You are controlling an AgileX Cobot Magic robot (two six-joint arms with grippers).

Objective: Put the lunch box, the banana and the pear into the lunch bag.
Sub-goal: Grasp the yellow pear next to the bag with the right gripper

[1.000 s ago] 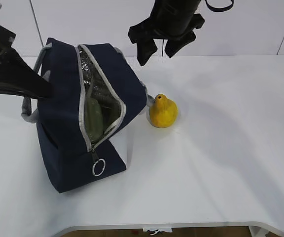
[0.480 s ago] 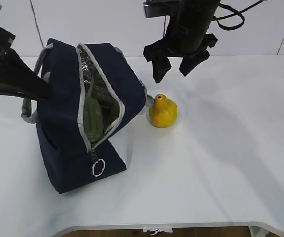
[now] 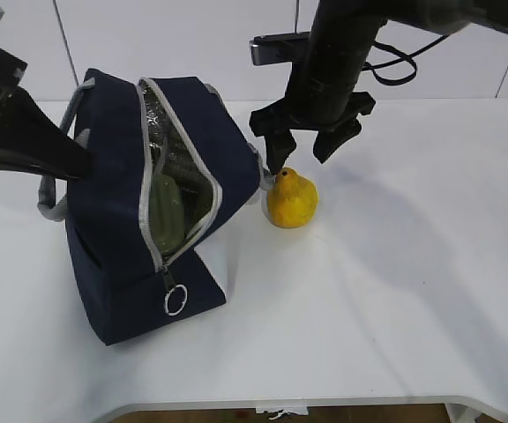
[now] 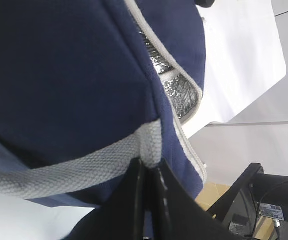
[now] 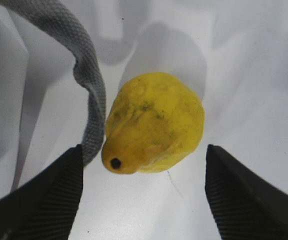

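Observation:
The navy lunch bag (image 3: pixel 113 229) stands on the table with its zipper open, showing foil lining. The sage-green lunch box (image 3: pixel 168 211) sits inside it. My left gripper (image 3: pixel 79 163) is shut on the bag's grey handle (image 4: pixel 84 167), pinched at the jaw tips (image 4: pixel 149 167). The yellow pear (image 3: pixel 291 200) rests on the table just right of the bag. My right gripper (image 3: pixel 300 159) hangs open directly above it. In the right wrist view its fingers straddle the pear (image 5: pixel 154 125) without touching it, gripper (image 5: pixel 144 155). The banana is out of view.
A grey handle strap (image 5: pixel 91 100) of the bag lies against the pear's left side, near my right gripper's left finger. The zipper's ring pull (image 3: pixel 175 300) hangs at the bag's near end. The white table (image 3: pixel 395 291) extends right and toward the front edge.
My right gripper has come down and slightly right from high above, now just over the pear, still open. The left gripper, bag and pear have not moved.

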